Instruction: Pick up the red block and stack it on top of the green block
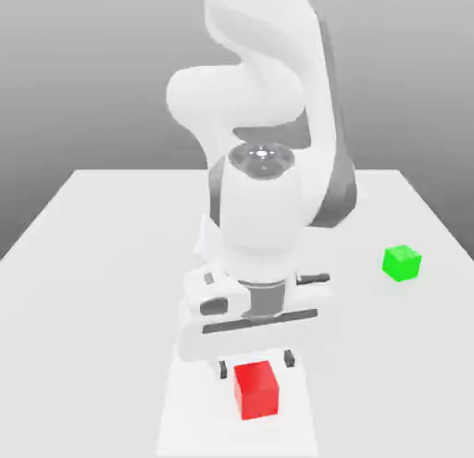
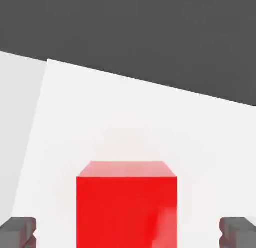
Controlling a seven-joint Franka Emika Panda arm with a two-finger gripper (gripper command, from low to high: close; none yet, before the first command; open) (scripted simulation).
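Two blocks sit on the white worktop (image 1: pixel 102 262), and neither has been lifted yet. The red block (image 1: pixel 255 389) lies at the near edge in the exterior view, directly under the arm's hand; the green block (image 1: pixel 402 263) rests well apart from it, farther back and toward the exterior view's right.

You are in the approach-and-grasp step. The pincer (image 1: pixel 256 364) hangs just above the red block, released and spread wide; in the hand view its two dark fingertips (image 2: pixel 18 231) stand clear on either side of the cube with white worktop visible between each tip and the block's face. Nothing is gripped.

Your next move, as I judge it, is to lower the hand so the fingertips straddle the red block's sides, then clench on it. The cube looks fairly well centred between the tips, so little sideways correction seems needed. After that comes the lift and the carry toward the green block.
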